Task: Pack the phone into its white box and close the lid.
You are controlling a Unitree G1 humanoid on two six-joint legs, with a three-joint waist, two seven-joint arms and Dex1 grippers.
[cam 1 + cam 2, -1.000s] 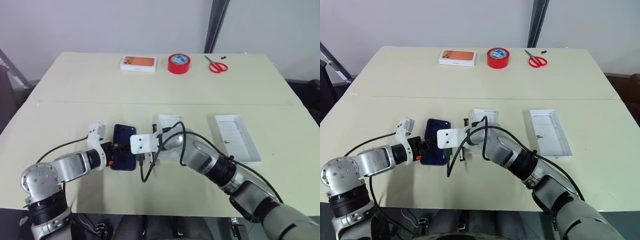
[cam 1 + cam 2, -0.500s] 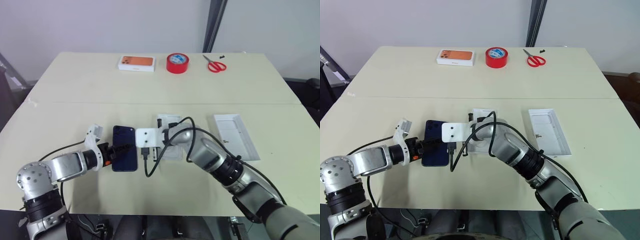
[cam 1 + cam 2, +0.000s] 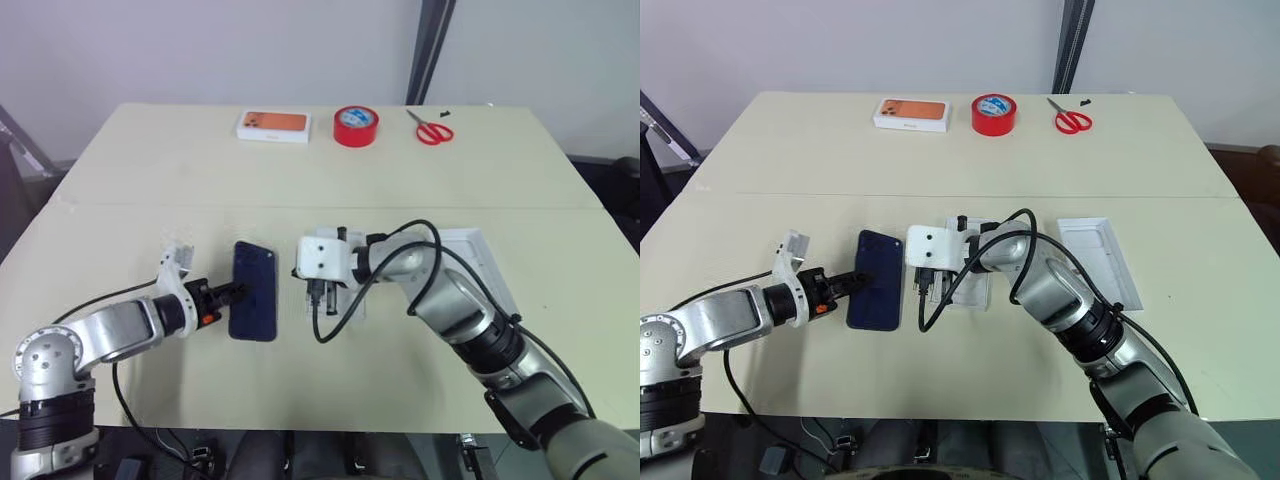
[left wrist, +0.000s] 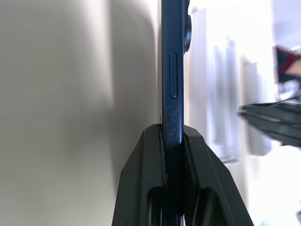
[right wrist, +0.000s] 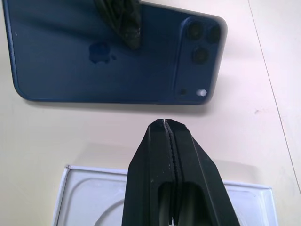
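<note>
The dark blue phone (image 3: 255, 292) sits left of centre, glossy back up, its camera cluster (image 5: 200, 42) at the far end. My left gripper (image 3: 233, 291) is shut on the phone's left long edge; the left wrist view shows the phone (image 4: 173, 70) edge-on between the fingers. My right gripper (image 5: 164, 121) is shut on nothing, just right of the phone and apart from it. It hangs over the white box (image 3: 973, 290), whose visible inside is white with a rounded recess (image 5: 94, 188). The lid (image 3: 1102, 252) lies open side up further right, partly behind my right arm.
Along the far edge stand a white box with an orange picture (image 3: 273, 126), a red tape roll (image 3: 356, 126) and red scissors (image 3: 432, 129). A seam (image 3: 150, 206) crosses the table. A black cable (image 3: 330, 322) loops below my right wrist.
My left gripper went from open to shut on the phone's left edge. My right gripper rose and drew right, off the phone and over the white box. The phone has turned slightly.
</note>
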